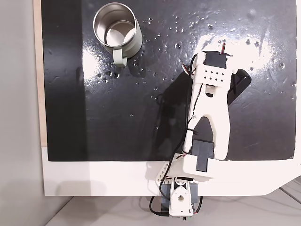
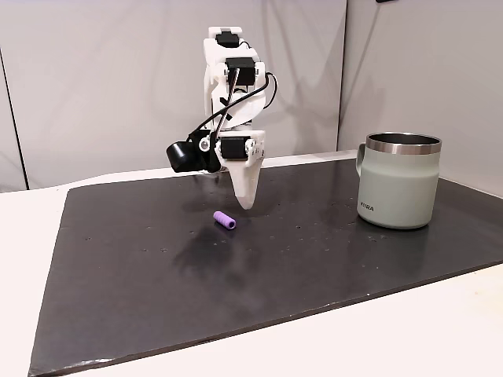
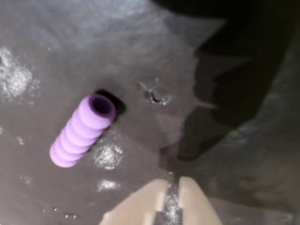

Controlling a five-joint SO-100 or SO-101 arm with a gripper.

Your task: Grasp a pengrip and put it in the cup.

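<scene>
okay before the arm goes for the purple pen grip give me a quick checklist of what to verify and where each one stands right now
1. Pengrip free to grasp: ok. It lies on its side on the black mat, nothing touching it.
2. Hand open enough to take it: not ok. The wrist view shows the fingertips nearly together.
3. Hand lined up over the pengrip: not ok. In a fixed view the tip sits beside and past it.
4. Cup upright, mouth unobstructed: ok.
5. Cup inside empty: ok, in a fixed view.
6. Clear path from pengrip to cup: ok.

A bare test bench: black mat, white table, plain wall panels.
</scene>
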